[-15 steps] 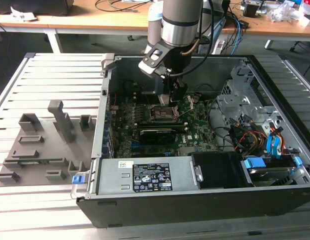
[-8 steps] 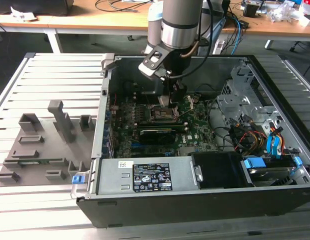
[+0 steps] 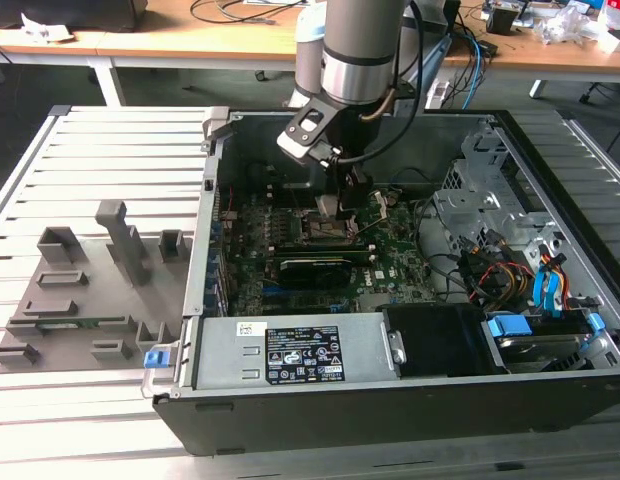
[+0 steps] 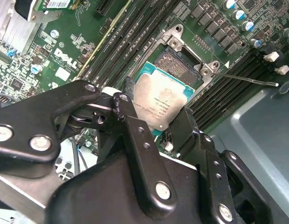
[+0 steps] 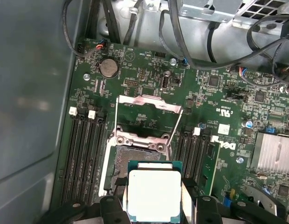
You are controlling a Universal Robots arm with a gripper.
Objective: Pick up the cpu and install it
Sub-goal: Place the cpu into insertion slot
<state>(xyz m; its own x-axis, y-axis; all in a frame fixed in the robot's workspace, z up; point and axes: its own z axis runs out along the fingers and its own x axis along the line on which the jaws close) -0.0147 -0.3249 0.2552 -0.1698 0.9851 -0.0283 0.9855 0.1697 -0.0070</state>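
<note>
— grey slotted tray (image 3: pixel 90 300) on the exterior view's left, beside the open computer case (image 3: pixel 390 400). where do we log the gripper (image 3: pixel 342 192)?
— exterior view: inside the case, low over the motherboard (image 3: pixel 390 255), above the socket area.
— second wrist view?
— we see the cpu (image 4: pixel 163 100), silver top up, clamped by opposite edges between the two black fingers (image 4: pixel 123 107). it hangs partly over the open socket (image 4: pixel 178 60). a thin metal lever (image 4: pixel 247 79) juts out from the socket's corner.
— contact with the socket?
— we cannot tell.
— first wrist view?
— same grip: cpu (image 5: pixel 154 191) between the fingers (image 5: pixel 112 207), just beside the socket's bare contacts (image 5: pixel 120 170), with the load plate (image 5: pixel 147 103) swung up.
</note>
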